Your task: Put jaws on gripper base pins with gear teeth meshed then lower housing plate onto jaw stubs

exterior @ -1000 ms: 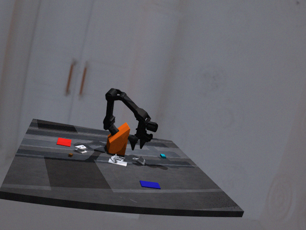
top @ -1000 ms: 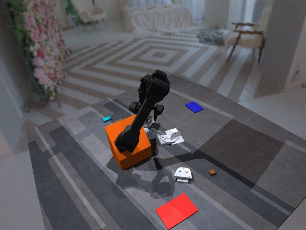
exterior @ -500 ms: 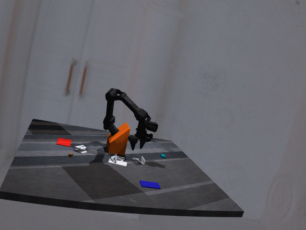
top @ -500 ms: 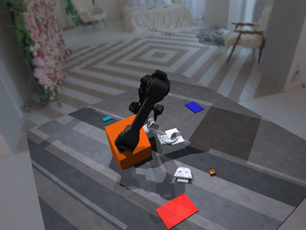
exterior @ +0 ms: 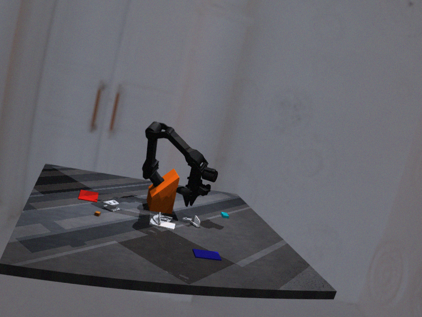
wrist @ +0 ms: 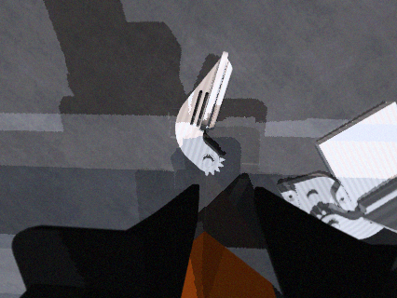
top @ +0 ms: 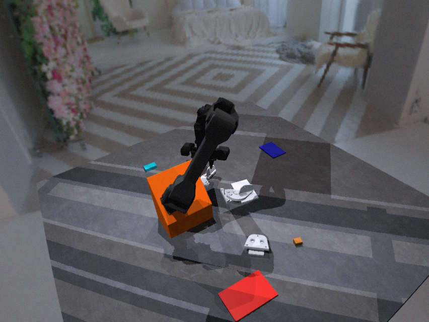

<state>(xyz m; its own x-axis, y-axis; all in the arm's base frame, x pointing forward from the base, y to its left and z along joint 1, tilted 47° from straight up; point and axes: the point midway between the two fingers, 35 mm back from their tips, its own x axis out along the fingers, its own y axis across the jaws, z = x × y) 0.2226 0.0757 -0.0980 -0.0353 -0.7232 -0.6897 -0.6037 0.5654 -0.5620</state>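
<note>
A loose white jaw (top: 210, 172) (exterior: 196, 221) (wrist: 188, 137) lies on the table, its gear teeth toward my fingers in the wrist view. My gripper (exterior: 189, 205) (wrist: 225, 192) is partly open with nothing between its fingers, above the table near the jaw's toothed end. The white gripper base (top: 250, 197) (exterior: 167, 225) (wrist: 359, 149) lies beside the loose jaw. Another jaw (top: 244, 189) (exterior: 158, 218) is on the base; I cannot tell how it sits on its pin. The white housing plate (top: 256, 246) (exterior: 111, 203) stands apart from the base, its two holes showing.
A large orange block (top: 194, 218) (exterior: 163, 201) (wrist: 219, 270) stands at the arm's foot, close to the base and loose jaw. A red plate (top: 247, 294) (exterior: 87, 195), blue plate (top: 272, 149) (exterior: 206, 254), cyan block (top: 150, 167) (exterior: 224, 215) and small orange block (top: 297, 241) (exterior: 97, 213) lie farther out.
</note>
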